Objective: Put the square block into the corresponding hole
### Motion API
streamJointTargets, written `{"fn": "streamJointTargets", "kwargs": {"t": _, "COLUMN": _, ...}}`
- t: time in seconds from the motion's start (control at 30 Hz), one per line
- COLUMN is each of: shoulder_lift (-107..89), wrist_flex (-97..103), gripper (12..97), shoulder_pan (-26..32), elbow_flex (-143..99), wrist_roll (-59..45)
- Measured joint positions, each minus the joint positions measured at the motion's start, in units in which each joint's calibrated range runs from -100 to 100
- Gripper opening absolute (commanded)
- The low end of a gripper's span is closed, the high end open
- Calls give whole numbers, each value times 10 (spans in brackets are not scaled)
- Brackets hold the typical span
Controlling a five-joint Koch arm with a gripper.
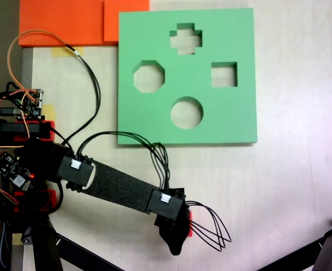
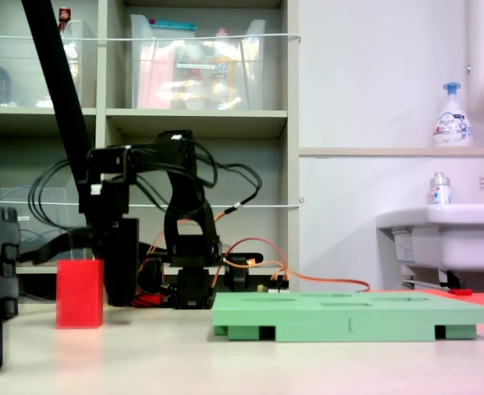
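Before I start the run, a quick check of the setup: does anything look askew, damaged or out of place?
Nothing stands out. The green foam board lies flat, its square hole unblocked; the red block stands upright beside the arm.

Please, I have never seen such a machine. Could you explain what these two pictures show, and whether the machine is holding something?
This is a small hobby robot arm with a gripper at its end. One fixed view looks down on the table. The other looks from the side, near table height, with shelves and a sink behind.

On the table lies a green foam board with four cut-outs: a cross, an octagon, a circle and the square hole. At its upper left corner lie orange sheets.

The red block stands on the table, away from the board, and the gripper is lowered right beside it. The gripper is not yet gripping the block.
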Motion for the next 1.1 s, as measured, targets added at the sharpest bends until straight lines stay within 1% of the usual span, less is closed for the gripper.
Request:
{"fn": "streamJointTargets", "kwargs": {"t": 0.03, "shoulder_lift": 1, "wrist_flex": -1, "gripper": 642, "shoulder_pan": -1, "elbow_flex": 0, "wrist_roll": 0}}
{"fn": "streamJointTargets", "kwargs": {"t": 0.13, "shoulder_lift": 12, "wrist_flex": 9, "gripper": 514, "shoulder_pan": -5, "elbow_flex": 19, "wrist_roll": 0}}
{"fn": "streamJointTargets", "kwargs": {"t": 0.17, "shoulder_lift": 15, "wrist_flex": 13, "gripper": 489, "shoulder_pan": -7, "elbow_flex": 21, "wrist_roll": 0}}
{"fn": "streamJointTargets", "kwargs": {"t": 0.33, "shoulder_lift": 22, "wrist_flex": 15, "gripper": 482, "shoulder_pan": -8, "elbow_flex": 24, "wrist_roll": 0}}
{"fn": "streamJointTargets", "kwargs": {"t": 0.5, "shoulder_lift": 22, "wrist_flex": 9, "gripper": 416, "shoulder_pan": -11, "elbow_flex": 24, "wrist_roll": 0}}
{"fn": "streamJointTargets", "kwargs": {"t": 0.7, "shoulder_lift": 1, "wrist_flex": -9, "gripper": 396, "shoulder_pan": -11, "elbow_flex": 24, "wrist_roll": 1}}
{"fn": "streamJointTargets", "kwargs": {"t": 0.87, "shoulder_lift": -83, "wrist_flex": -50, "gripper": 395, "shoulder_pan": -6, "elbow_flex": 16, "wrist_roll": 15}}
{"fn": "streamJointTargets", "kwargs": {"t": 1.0, "shoulder_lift": -209, "wrist_flex": -113, "gripper": 395, "shoulder_pan": 7, "elbow_flex": 31, "wrist_roll": 32}}
{"fn": "streamJointTargets", "kwargs": {"t": 1.1, "shoulder_lift": -308, "wrist_flex": -121, "gripper": 395, "shoulder_pan": 26, "elbow_flex": 54, "wrist_roll": 57}}
